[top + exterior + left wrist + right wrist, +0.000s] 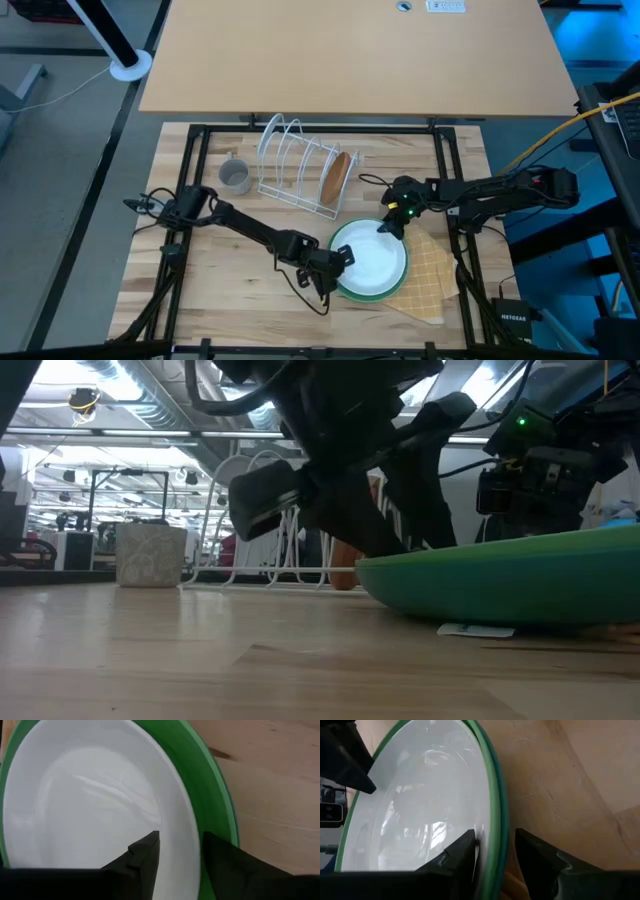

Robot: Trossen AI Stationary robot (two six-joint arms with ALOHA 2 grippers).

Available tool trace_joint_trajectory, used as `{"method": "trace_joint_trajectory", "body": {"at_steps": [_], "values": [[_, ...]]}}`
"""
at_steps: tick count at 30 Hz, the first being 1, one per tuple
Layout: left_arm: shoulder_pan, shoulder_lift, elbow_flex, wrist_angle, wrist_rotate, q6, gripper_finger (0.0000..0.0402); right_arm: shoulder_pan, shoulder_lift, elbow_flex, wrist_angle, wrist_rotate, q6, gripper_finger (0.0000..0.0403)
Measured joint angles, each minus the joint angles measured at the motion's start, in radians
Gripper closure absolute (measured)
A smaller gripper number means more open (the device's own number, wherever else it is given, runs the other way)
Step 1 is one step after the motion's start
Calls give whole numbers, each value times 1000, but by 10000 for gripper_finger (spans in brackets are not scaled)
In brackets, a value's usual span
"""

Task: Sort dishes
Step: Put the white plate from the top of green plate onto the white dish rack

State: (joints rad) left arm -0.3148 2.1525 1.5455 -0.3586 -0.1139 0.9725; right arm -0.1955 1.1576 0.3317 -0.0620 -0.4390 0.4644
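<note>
A white plate lies on a green plate (378,293), which lies partly on the yellow checked cloth (432,275). My left gripper (338,262) is closing on the white plate's left rim. My right gripper (390,224) is part open around the stack's far right rim. The brown plate (337,177) stands on edge in the white wire rack (296,160). The grey mug (235,176) stands on the table left of the rack. My left gripper has one finger (145,857) on the plate's pale face and one (225,867) over the green plate, inside its rim (196,855), at the left edge. It comes slanting down from the table's left. My right gripper has one finger (462,852) on the pale face and one (535,852) outside the rim (495,845), at the far right edge. Both rims run between the fingers. It comes slanting down from the table's right. The plates lie on the cloth.
The rack has free slots left of the brown plate. Bare wooden table (240,280) lies left of and in front of the plates. The black frame rails (447,180) run along the table's sides and far edge.
</note>
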Motion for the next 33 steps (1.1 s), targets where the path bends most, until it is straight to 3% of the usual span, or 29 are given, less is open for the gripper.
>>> {"method": "trace_joint_trajectory", "body": {"at_steps": [13,26,33], "values": [[42,1,-2,10,2,-77,385,0,1,-1,-2,4,3,258],[17,2,59,52,-20,-267,391,-2,-2,57,-15,20,-102,258],[18,2,127,48,-25,-348,392,-1,-3,219,-238,99,-258,258]]}}
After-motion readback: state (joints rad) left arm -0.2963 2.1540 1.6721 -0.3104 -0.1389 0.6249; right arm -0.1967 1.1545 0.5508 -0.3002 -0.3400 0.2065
